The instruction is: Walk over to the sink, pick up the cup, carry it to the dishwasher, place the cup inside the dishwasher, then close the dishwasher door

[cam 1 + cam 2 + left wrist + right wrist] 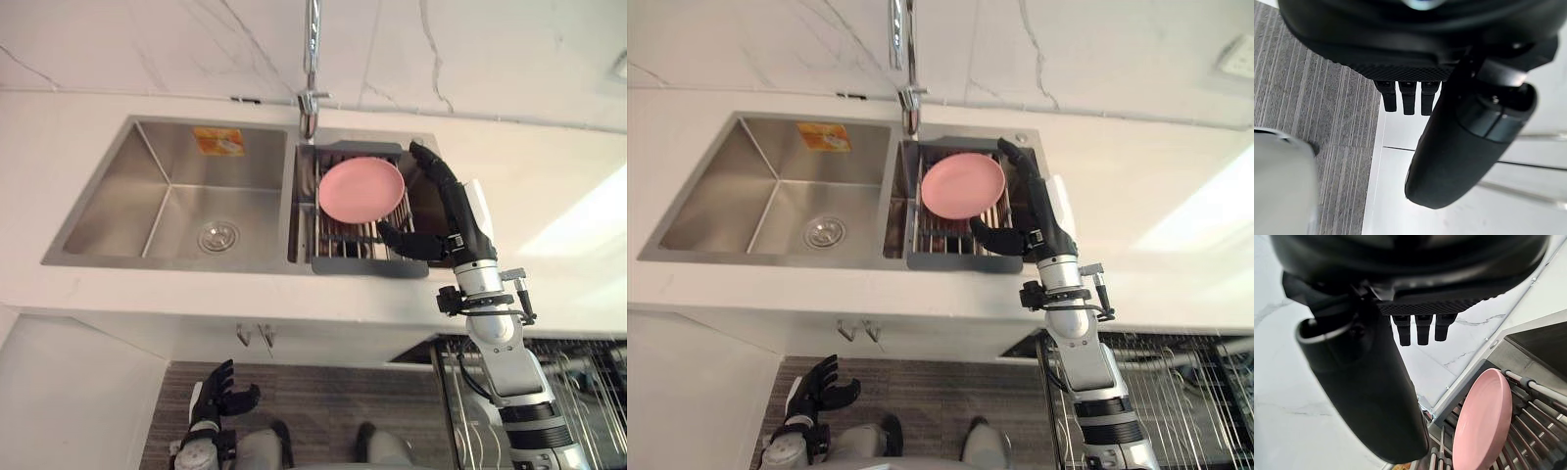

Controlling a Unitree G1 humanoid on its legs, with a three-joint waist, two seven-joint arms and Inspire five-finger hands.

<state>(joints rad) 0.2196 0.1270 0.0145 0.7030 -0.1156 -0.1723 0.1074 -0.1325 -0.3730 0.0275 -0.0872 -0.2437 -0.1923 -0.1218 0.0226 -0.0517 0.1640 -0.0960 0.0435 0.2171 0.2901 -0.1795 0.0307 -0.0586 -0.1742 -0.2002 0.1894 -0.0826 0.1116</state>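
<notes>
A pink plate [361, 189] lies nearly flat in a dark wire rack [358, 257] that fills the sink's small right basin. My right hand [458, 223] hovers open at the rack's right side. Its fingers [436, 176] stretch along the plate's right rim, and the thumb [400, 238] reaches across the rack's front. The right wrist view shows the plate [1481, 421] past the straight fingers and apart from them. My left hand [221, 394] hangs low by the floor in front of the cabinet, its fingers relaxed and empty.
The large left basin [147, 196] is bare steel with a drain [217, 236]. A tall faucet [310, 69] rises between the basins. White counter [558, 196] runs to the right. A pulled-out wire dishwasher rack [583, 392] lies below the counter at the lower right.
</notes>
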